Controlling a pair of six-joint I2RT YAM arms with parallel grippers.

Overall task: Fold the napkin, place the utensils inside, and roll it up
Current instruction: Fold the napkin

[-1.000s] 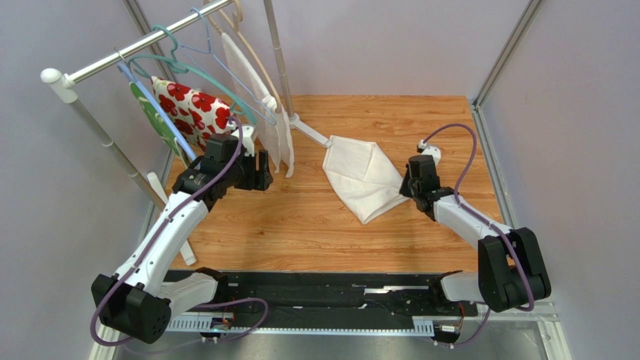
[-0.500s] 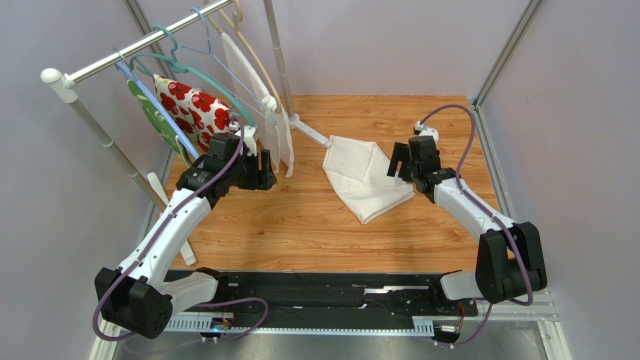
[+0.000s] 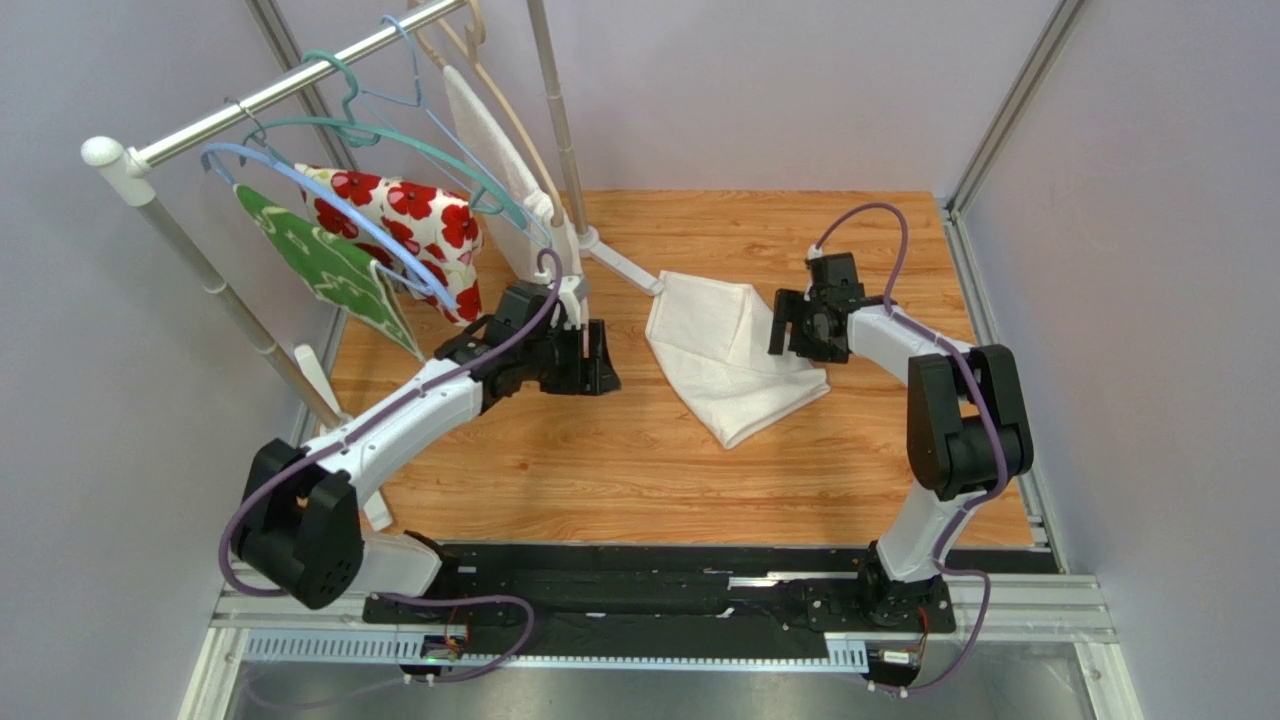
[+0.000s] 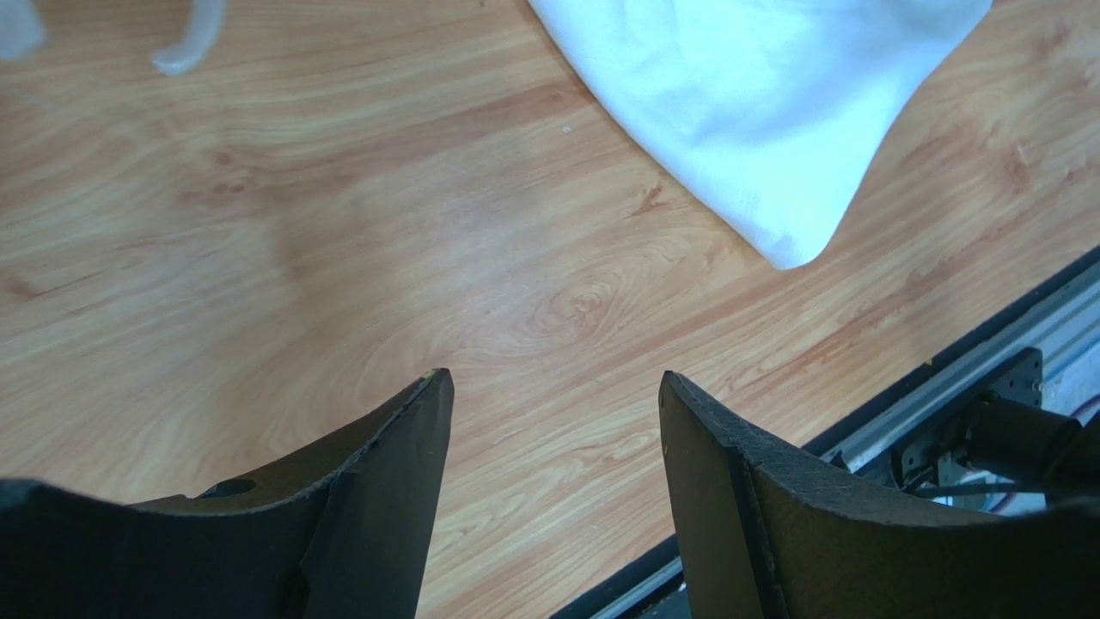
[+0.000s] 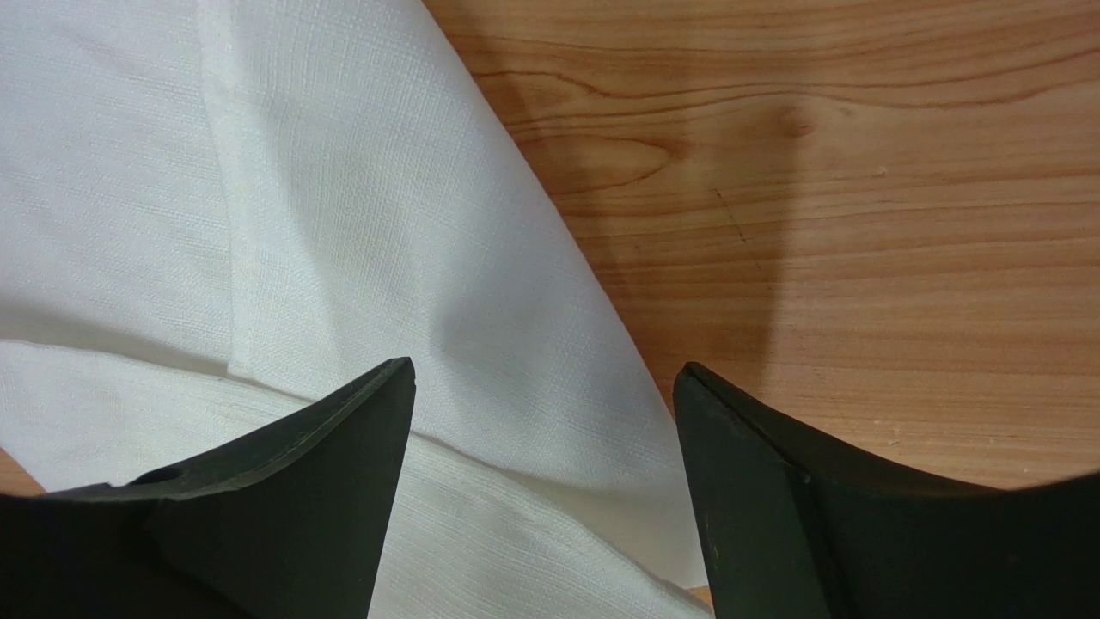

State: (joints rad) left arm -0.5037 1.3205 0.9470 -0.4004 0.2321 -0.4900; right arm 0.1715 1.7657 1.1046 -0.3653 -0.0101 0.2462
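1. The napkin (image 3: pixel 729 357) lies partly folded on the wooden table (image 3: pixel 601 450), right of centre.
2. The right gripper (image 3: pixel 792 326), jaws spread and empty, hovers over the napkin's right edge.
3. The left gripper (image 3: pixel 604 363), jaws spread and empty, sits near its left edge, apart.

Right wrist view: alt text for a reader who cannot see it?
The right gripper hangs open over the folded off-white napkin, holding nothing. The napkin's edge runs diagonally between the jaws, with wooden table showing to the right.

Finely woven matt cloth napkin (image 5: pixel 387 258); smooth, possibly laminated, wood-grain table (image 5: pixel 839 194).
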